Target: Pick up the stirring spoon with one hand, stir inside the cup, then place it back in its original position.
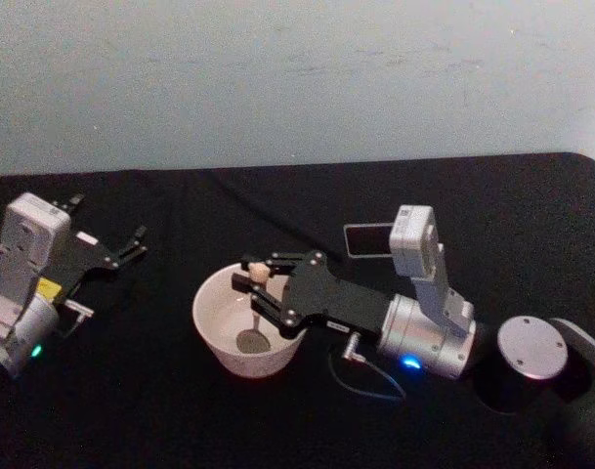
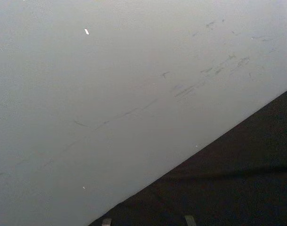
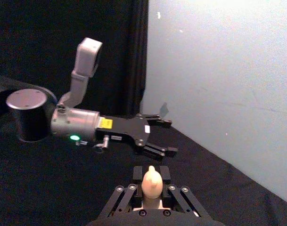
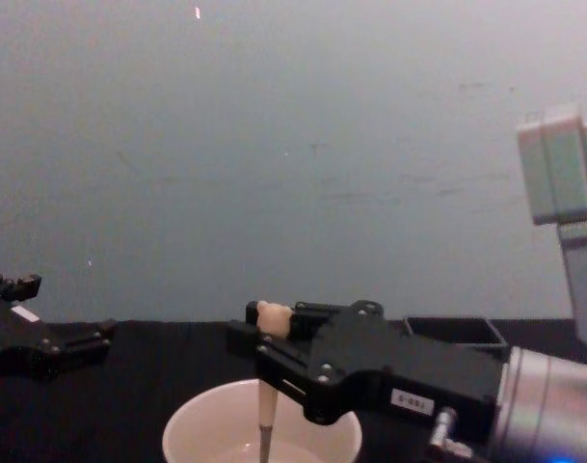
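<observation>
The right gripper (image 1: pixel 256 277) reaches in over the cup (image 1: pixel 236 363) with its fingers clamped on the spoon (image 4: pixel 265 410), just below the little bear head at the top of the beige handle. The spoon hangs nearly upright through the cup's mouth, and its metal bowl sits low inside, at or near the cup's floor. It looks light and stiff, so I'd judge it needs little squeeze. But the handle is slim and smooth, and held that high it could swing or twist between the pads if the bowl drags on the cup's wall. The thicker handle is the place to hold it, not the thin dark neck. The cup is wide, thin-rimmed and probably light, so a hard scrape might shove it along the black cloth (image 1: pixel 160 410). Inside it I see no drink, only a pale floor with a grey patch under the spoon, though I couldn't rule out a shallow film. The holder (image 4: pixel 464 338) stands beyond the cup and to its right, open-topped, its inside hidden from me. The left gripper (image 1: pixel 106 223) rests well off to the cup's left, fingers apart, holding nothing.
</observation>
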Controlling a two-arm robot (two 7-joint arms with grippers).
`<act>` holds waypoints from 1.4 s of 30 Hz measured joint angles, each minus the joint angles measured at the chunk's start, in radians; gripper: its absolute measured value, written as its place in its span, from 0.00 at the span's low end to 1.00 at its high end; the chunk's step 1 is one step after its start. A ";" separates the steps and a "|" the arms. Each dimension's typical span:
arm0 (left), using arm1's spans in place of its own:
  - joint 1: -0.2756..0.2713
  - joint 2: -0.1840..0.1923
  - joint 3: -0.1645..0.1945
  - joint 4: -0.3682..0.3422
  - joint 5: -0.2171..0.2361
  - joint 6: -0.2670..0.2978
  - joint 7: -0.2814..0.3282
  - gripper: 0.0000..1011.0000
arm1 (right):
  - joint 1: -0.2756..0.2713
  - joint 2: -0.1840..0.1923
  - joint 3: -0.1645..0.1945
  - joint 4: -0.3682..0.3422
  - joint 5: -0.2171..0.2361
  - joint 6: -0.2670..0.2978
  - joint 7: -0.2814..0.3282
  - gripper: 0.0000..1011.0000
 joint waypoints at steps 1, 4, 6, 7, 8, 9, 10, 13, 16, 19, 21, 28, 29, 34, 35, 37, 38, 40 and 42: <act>0.000 0.000 0.000 0.000 0.000 0.000 0.000 0.99 | 0.006 -0.009 -0.002 0.013 -0.003 -0.001 -0.007 0.21; 0.000 0.000 0.000 0.000 0.000 0.000 0.000 0.99 | 0.023 -0.030 -0.003 0.042 -0.012 -0.005 -0.021 0.21; 0.000 0.000 0.000 0.000 0.000 0.000 0.000 0.99 | 0.035 -0.044 -0.002 0.066 -0.018 -0.010 -0.031 0.21; 0.000 0.000 0.000 0.000 0.000 0.000 0.000 0.99 | 0.040 -0.049 -0.001 0.073 -0.020 -0.012 -0.035 0.21; 0.000 0.000 0.000 0.000 0.000 0.000 0.000 0.99 | 0.044 -0.053 0.000 0.081 -0.022 -0.014 -0.039 0.21; 0.000 0.000 0.000 0.000 0.000 0.000 0.000 0.99 | 0.048 -0.057 0.001 0.089 -0.025 -0.016 -0.044 0.21; 0.000 0.000 0.000 0.000 0.000 0.000 0.000 0.99 | 0.054 -0.065 0.005 0.102 -0.030 -0.019 -0.052 0.21; 0.000 0.000 0.000 0.000 0.000 0.000 0.000 0.99 | 0.066 -0.075 0.015 0.121 -0.036 -0.024 -0.065 0.21; 0.000 0.000 0.000 0.000 0.000 0.000 0.000 0.99 | 0.070 -0.077 0.024 0.131 -0.040 -0.026 -0.074 0.21; 0.000 0.000 0.000 0.000 0.000 0.000 0.000 0.99 | 0.071 -0.076 0.034 0.134 -0.045 -0.027 -0.079 0.21; 0.000 0.000 0.000 0.000 0.000 0.000 0.000 0.99 | 0.071 -0.074 0.037 0.134 -0.047 -0.027 -0.080 0.21; 0.000 0.000 0.000 0.000 0.000 0.000 0.000 0.99 | 0.051 -0.053 0.052 0.108 -0.051 -0.020 -0.079 0.21; 0.000 0.000 0.000 0.000 0.000 0.000 0.000 0.99 | 0.051 -0.053 0.052 0.108 -0.051 -0.020 -0.079 0.21; 0.000 0.000 0.000 0.000 0.000 0.000 0.000 0.99 | 0.022 -0.028 0.060 0.065 -0.042 -0.010 -0.069 0.21; 0.000 0.000 0.000 0.000 0.000 0.000 0.000 0.99 | 0.017 -0.025 0.061 0.059 -0.039 -0.008 -0.067 0.21; 0.000 0.000 0.000 0.000 0.000 0.000 0.000 0.99 | 0.001 -0.013 0.064 0.033 -0.030 -0.003 -0.061 0.21; 0.000 0.000 0.000 0.000 0.000 0.000 0.000 0.99 | -0.005 -0.009 0.064 0.025 -0.028 -0.001 -0.059 0.21; 0.000 0.000 0.000 0.000 0.000 0.000 0.000 0.99 | -0.019 0.001 0.062 0.004 -0.020 0.005 -0.051 0.21; 0.000 0.000 0.000 0.000 0.000 0.000 0.000 0.99 | -0.031 0.008 0.057 -0.014 -0.015 0.011 -0.043 0.21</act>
